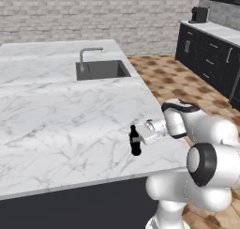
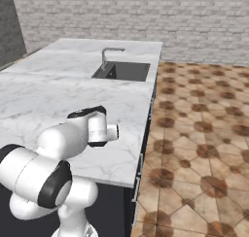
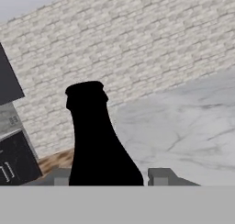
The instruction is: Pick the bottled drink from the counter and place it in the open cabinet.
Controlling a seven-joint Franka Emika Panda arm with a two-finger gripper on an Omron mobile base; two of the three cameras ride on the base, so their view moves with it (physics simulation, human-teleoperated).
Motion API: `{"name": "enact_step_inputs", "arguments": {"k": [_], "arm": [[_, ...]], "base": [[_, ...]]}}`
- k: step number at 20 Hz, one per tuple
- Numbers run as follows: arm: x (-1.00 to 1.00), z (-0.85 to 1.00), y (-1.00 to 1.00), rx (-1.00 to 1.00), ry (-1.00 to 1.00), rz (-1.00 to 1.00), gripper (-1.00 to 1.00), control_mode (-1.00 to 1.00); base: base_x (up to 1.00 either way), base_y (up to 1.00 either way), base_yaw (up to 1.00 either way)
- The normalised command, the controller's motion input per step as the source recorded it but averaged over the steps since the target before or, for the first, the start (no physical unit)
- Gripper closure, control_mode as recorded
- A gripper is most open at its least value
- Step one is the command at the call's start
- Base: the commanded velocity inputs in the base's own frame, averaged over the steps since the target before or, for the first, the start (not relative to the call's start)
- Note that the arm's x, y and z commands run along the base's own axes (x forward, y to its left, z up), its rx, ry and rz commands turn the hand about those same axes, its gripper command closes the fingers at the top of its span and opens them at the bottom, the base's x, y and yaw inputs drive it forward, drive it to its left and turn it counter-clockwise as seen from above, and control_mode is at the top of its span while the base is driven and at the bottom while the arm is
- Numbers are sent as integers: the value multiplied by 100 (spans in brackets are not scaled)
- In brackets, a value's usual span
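Observation:
The bottled drink (image 1: 135,141) is a small black bottle, close above or on the front right part of the marble counter (image 1: 70,120). My gripper (image 1: 136,139) reaches in from the right, lying level, and is open around the bottle's body. In the hand view the bottle (image 3: 98,140) rises as a black silhouette between the two fingertips (image 3: 158,176), its neck pointing up, with the counter (image 3: 193,126) tilted behind it. In the right base view my own arm (image 2: 92,129) hides the bottle above the counter (image 2: 48,95). The open cabinet is out of view.
An inset dark sink (image 1: 103,69) with a steel faucet (image 1: 86,54) lies at the counter's far side. Black base cabinets (image 1: 206,59) with a dark appliance (image 1: 199,14) on top stand at the right. Patterned tile floor (image 2: 199,134) stretches right of the island. Behind everything runs a brick wall (image 1: 93,12).

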Motion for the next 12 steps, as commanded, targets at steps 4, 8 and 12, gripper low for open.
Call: {"name": "enact_step_inputs", "arguments": {"k": [4,8,12], "arm": [[-30,40,-10,1,0,-6,100,-100],[-33,36,-13,1,0,-2,100,-100],[-34,28,-19,0,-3,0,100,-100]], "base": [[0,0,0],[0,0,0],[0,0,0]]}}
